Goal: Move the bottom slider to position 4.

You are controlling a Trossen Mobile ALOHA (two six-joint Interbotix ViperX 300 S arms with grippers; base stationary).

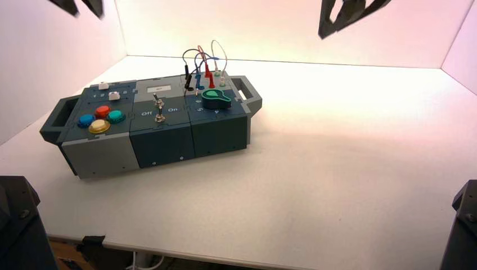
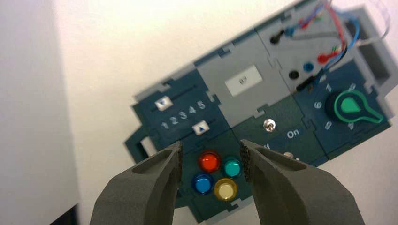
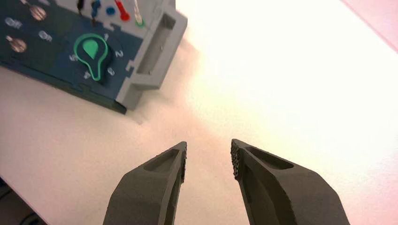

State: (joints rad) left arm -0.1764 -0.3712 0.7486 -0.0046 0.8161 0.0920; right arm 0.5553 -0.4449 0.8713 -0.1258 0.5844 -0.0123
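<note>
Bottom slider (image 2: 200, 127) at centre of the left wrist view, exact stop unclear. Left gripper (image 2: 211, 144), upper left of the high view: jaws wide; right gripper (image 3: 209, 143), upper right: jaws wide too. With careless descent, likely to bump the red button (image 2: 209, 161) or overshoot "4" (image 2: 192, 109).

Wires (image 1: 203, 53) are arching above the box's far right part, blocking a low pass there. Toggle switches (image 1: 160, 115) are jutting up mid-box. Bare surface (image 1: 349, 163) is stretching right of the box, leaving free room for passing.
</note>
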